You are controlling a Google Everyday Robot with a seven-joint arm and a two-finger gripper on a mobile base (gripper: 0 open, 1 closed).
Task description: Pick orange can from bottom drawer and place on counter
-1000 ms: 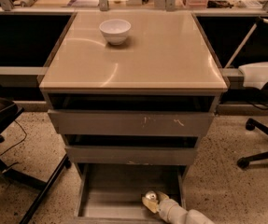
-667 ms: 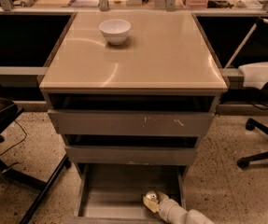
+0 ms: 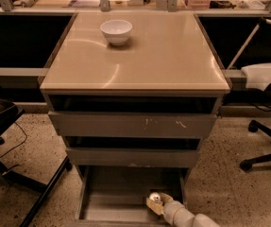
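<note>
At the bottom edge of the camera view, a pale, rounded arm [image 3: 188,217] comes in from the lower right corner and reaches left into the bottom drawer [image 3: 111,200], which is pulled wide out over the floor. The gripper [image 3: 154,204] at the arm's end sits low in the right front part of that drawer tray, close to the right wall. It is right at the orange can [image 3: 155,197], which is low in the drawer with its round silver lid facing the camera. A yellowish part of the gripper covers the near side of the can's body, and the gripper is clamped on the can. The rest of the drawer's grey floor shows bare to the left of the can. Above and behind it, the middle drawer [image 3: 131,157] stands partly out, and above that the upper drawer [image 3: 134,125] shows white scratch marks on its front panel. The counter [image 3: 144,65], a glossy beige slab, tops the cabinet, and a white bowl [image 3: 116,31] stands near its far left corner, well apart from the can. A dark chair [image 3: 0,119] stands on the speckled floor [image 3: 234,183] to the left of the cabinet, and the wheeled base of another chair [image 3: 265,148] shows at the right. Farthest back, a long cluttered desk [image 3: 73,3] with metal posts runs across the top.
</note>
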